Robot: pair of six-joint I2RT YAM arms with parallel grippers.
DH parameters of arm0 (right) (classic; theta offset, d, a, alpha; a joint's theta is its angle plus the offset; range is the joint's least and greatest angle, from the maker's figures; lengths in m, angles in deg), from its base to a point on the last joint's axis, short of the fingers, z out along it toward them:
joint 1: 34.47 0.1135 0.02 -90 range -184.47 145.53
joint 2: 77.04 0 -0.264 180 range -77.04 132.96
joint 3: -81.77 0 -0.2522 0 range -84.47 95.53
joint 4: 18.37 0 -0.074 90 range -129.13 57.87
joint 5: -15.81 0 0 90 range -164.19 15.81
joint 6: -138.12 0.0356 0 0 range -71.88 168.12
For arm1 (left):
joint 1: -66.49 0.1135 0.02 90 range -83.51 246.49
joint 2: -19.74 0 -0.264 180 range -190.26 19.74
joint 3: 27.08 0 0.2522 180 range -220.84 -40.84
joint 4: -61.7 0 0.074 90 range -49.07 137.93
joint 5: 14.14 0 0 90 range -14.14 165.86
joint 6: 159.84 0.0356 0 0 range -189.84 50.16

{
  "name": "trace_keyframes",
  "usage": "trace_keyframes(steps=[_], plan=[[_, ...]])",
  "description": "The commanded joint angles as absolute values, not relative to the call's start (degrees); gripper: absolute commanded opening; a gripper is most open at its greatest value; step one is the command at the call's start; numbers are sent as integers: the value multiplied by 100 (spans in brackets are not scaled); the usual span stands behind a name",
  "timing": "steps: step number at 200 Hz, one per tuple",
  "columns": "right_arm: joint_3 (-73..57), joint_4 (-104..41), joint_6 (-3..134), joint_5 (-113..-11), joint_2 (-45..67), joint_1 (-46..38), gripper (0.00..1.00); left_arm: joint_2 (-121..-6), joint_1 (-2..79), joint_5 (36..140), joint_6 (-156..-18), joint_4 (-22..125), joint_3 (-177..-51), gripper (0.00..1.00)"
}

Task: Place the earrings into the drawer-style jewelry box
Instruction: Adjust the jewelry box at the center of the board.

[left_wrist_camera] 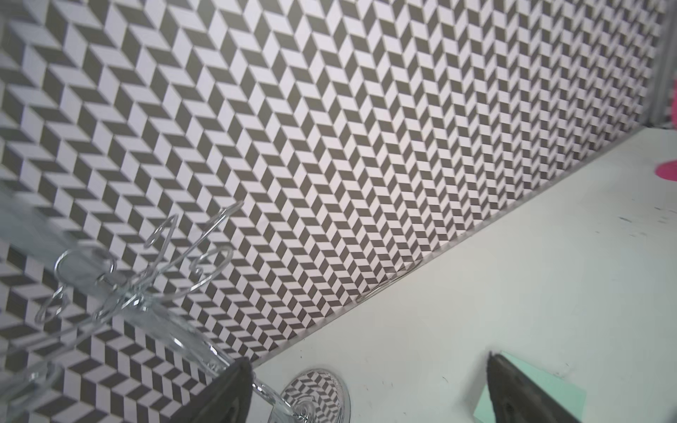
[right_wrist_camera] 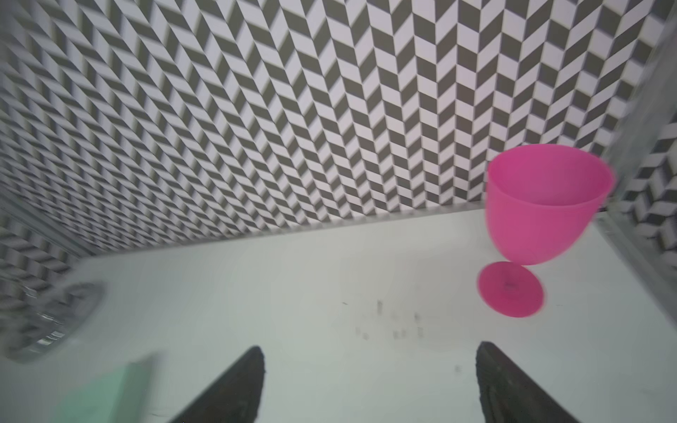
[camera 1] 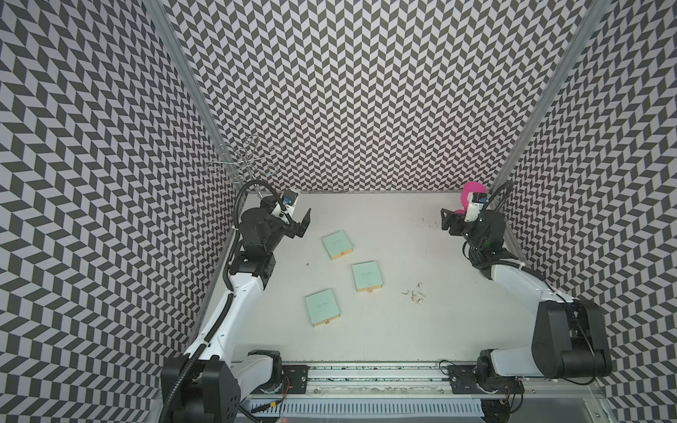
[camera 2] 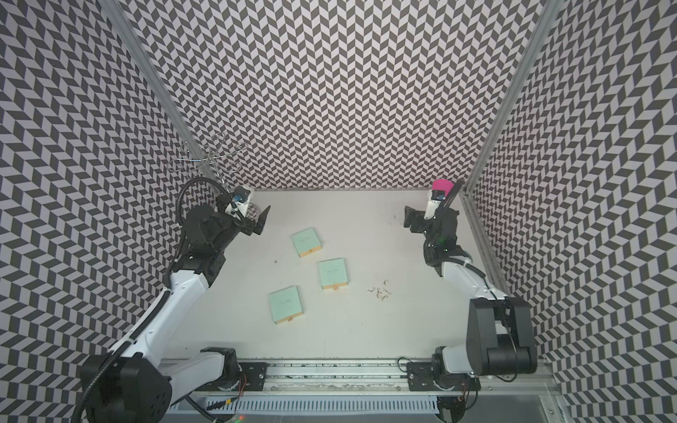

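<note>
Top view: a handful of tiny silvery wire-hook earrings [camera 1: 414, 293] with pale beads lies loose on the white table [camera 1: 403, 238], just beside the middle of three flat mint-green drawer-style jewelry boxes [camera 1: 367, 277], on the right arm's side. I judge them featherlight, springy, apt to skid or tangle. I'd pinch one at its bead, fingertips only. The left gripper [camera 1: 304, 224] and right gripper [camera 1: 444, 219] are both spread and empty, well apart from the earrings.

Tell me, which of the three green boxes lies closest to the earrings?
The middle box: the earrings lie beside it; the far box and the near box sit farther off.
</note>
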State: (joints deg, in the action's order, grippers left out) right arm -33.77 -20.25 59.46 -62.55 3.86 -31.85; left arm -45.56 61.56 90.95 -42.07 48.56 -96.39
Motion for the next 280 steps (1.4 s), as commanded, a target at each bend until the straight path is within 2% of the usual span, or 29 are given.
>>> trace_keyframes(steps=[1,40,76,109,131,151,180,226,270,280], plan=[[-3018,-3986,6665,-4520,488,-2908,55,-4627,5966,9950,-3501,2850,-10152,100],[-2596,-5398,6551,-4444,565,-1672,63,-4981,5784,9902,-3735,2233,-10630,100],[-2683,-5669,6802,-4446,571,-1000,63,-5364,5728,9506,-3824,2148,-10887,100],[-2277,-6294,6642,-4446,1132,-523,64,-5688,5704,9500,-3922,2292,-11031,100],[-1642,-7071,6253,-4668,1754,-311,57,-5904,5644,9472,-3732,2449,-11028,96],[-1184,-7752,5834,-4662,2211,-152,39,-6170,5613,9507,-3819,2464,-11213,95],[-1079,-8135,5630,-4903,2320,-21,41,-6509,5608,9365,-3909,2637,-11377,95],[-1083,-7991,5579,-4572,2500,110,41,-6686,5594,9389,-3765,2805,-11370,95],[-874,-7673,5609,-4474,3127,148,37,-6659,5577,9577,-3750,3068,-11269,97],[-787,-7630,5639,-4492,3250,146,32,-6704,5568,9576,-3705,3040,-11297,97]])
